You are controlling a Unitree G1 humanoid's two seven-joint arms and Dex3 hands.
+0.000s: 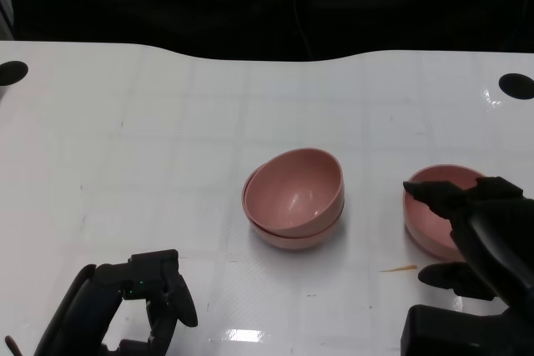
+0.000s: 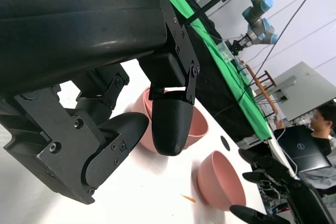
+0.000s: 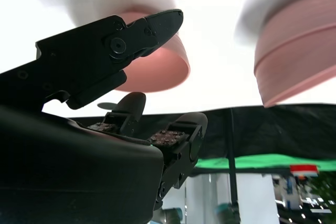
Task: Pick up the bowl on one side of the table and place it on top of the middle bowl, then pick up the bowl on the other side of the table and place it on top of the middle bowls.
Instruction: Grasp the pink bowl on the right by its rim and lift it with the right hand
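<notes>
Two pink bowls (image 1: 294,198) are nested at the middle of the white table, the upper one tilted in the lower; they also show in the left wrist view (image 2: 197,124) and the right wrist view (image 3: 299,51). A third pink bowl (image 1: 430,214) (image 2: 218,179) (image 3: 157,72) stands alone on the right. My right hand (image 1: 480,231) (image 3: 131,93) reaches over that bowl's near side with its fingers spread around the rim, not clearly closed on it. My left hand (image 1: 146,293) (image 2: 131,119) hangs at the lower left, fingers nearly closed and holding nothing.
A small orange sliver (image 1: 399,269) lies on the table between the middle bowls and the right bowl. Black round holes (image 1: 516,85) (image 1: 12,72) mark the table's far corners. A person (image 2: 323,121) sits at a laptop beyond the table.
</notes>
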